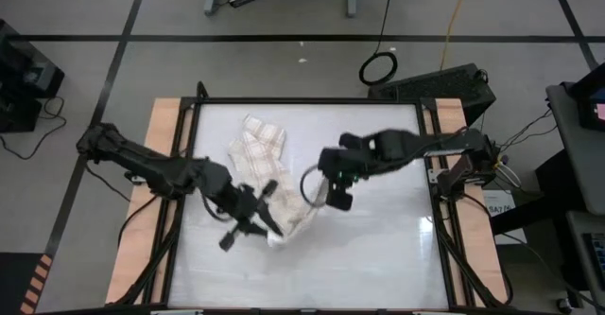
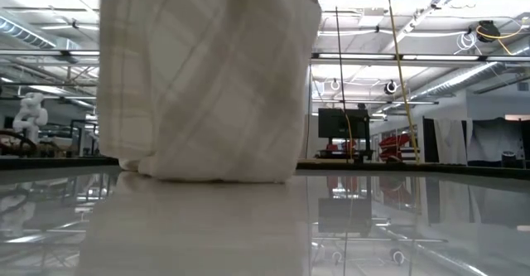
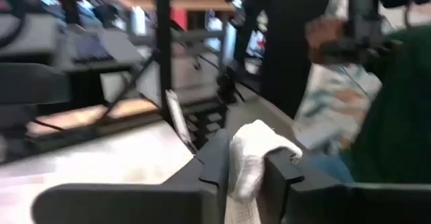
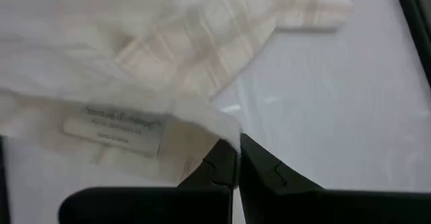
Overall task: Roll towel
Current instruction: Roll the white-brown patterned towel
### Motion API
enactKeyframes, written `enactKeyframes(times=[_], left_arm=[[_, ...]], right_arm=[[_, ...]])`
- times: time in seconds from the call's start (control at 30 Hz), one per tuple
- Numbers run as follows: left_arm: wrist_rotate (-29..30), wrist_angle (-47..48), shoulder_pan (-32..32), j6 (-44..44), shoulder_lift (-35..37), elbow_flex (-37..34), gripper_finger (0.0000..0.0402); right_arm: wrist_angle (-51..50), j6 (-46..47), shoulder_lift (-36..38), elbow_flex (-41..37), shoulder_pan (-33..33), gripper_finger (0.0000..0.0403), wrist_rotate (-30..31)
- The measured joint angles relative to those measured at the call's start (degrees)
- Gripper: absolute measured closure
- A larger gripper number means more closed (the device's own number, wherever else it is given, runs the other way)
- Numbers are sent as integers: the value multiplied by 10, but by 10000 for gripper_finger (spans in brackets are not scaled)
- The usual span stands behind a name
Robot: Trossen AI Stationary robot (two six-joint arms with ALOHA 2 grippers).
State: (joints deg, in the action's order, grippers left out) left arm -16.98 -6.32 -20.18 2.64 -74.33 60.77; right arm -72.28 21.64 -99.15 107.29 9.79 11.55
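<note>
One plaid end of the towel [image 1: 257, 164] lay a little left of the table's [image 1: 397, 249] middle, spread toward the far edge, and the rest was held up by the two grippers. In the low view the towel [image 2: 207, 77] rose as a tall cream wall with faint tan stripes, resting on the glossy top.

The left gripper [image 1: 253, 213] sat at the towel's near end; in its wrist view a white fold of towel [image 3: 252, 153] stood between the two fingers [image 3: 212, 173], which were clamped on it, slightly apart.

The right gripper [image 1: 333, 198] hovered just right of the towel, fingers [image 4: 219, 167] pressed together and pinching a thin edge of the cloth [image 4: 202, 116]. Beside them a sewn-in label [image 4: 114, 128] showed on the towel; its print was too blurred to read.
</note>
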Motion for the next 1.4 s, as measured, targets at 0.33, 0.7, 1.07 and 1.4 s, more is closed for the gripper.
enactKeyframes(times=[0.33,0.7,1.07,1.4], left_arm=[[-5,115,-32,15,-40,0,167],[184,171,-30,2,9,0,63],[404,299,104,-42,-10,-64,62],[361,257,197,-75,-38,-116,134]], right_arm=[[13,119,0,-103,90,401,164],[8,107,0,-104,98,401,259],[-56,189,2,-119,133,401,260],[3,346,0,-258,193,401,267]])
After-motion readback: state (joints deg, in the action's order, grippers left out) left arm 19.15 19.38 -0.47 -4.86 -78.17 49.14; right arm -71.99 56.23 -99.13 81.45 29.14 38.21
